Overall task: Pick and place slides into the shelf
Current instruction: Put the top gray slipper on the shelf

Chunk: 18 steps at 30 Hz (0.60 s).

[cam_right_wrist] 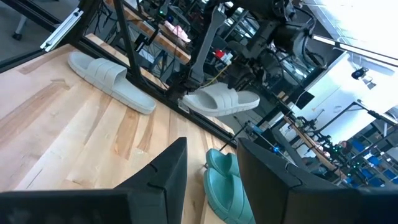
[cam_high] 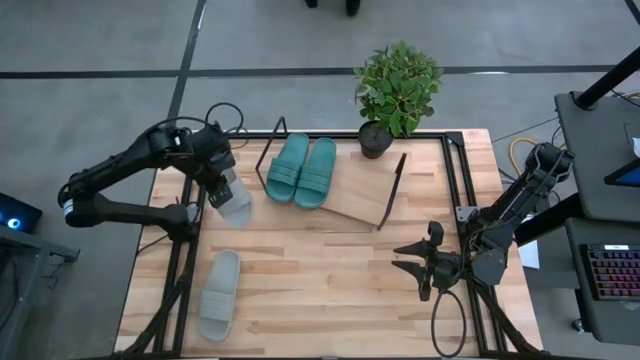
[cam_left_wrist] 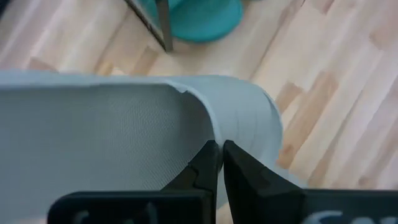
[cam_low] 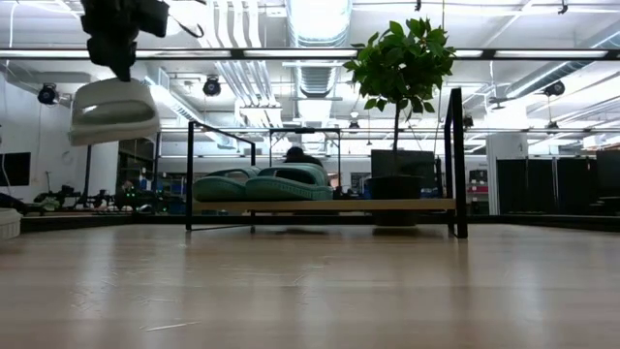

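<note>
My left gripper (cam_high: 222, 182) is shut on a light grey slide (cam_high: 234, 203) and holds it in the air over the table's far left part, just left of the shelf (cam_high: 365, 190). In the low view that slide (cam_low: 114, 111) hangs high above the tabletop. Two teal slides (cam_high: 302, 170) lie side by side on the shelf's slanted board, at its left end. A second grey slide (cam_high: 220, 295) lies flat on the table near the front left. My right gripper (cam_high: 412, 262) stands open over the table's right part, with nothing between its fingers. My left gripper pinches the grey slide between its two shut fingers (cam_left_wrist: 205, 165) at the edge of the ribbed strap (cam_left_wrist: 214, 134), coming from above and pointing steeply down. The slide hangs below the fingers, lifted clear of the table and tilted.
A potted plant (cam_high: 397, 90) stands at the far edge, right behind the shelf's right half. Black metal end frames (cam_high: 270, 150) rise at both ends of the shelf. Bare wood lies between the shelf and the front edge.
</note>
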{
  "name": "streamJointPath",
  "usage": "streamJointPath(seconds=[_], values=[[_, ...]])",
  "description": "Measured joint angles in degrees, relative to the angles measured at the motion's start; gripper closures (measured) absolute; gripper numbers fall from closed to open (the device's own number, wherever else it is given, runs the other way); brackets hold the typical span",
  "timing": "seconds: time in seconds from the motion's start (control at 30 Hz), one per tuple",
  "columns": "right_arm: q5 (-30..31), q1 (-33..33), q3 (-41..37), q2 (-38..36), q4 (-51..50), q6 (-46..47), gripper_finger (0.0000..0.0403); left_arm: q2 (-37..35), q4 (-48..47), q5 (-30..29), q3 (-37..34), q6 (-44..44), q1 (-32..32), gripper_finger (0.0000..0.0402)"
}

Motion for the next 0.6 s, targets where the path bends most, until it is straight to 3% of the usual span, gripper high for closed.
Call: streamJointPath(seconds=[0.33, 0.6], values=[[0.0, 0.0, 0.0, 0.0, 0.0, 0.0, 0.0271, -2.59, 5.73, -4.09, 1.41, 0.18, -2.54, 0.0401], [-0.02, 0.0, 0.0, 0.0, 0.02, 3.1, 0.0271, -4.29, 16.45, -5.09, 1.02, 4.07, -5.81, 0.0401]])
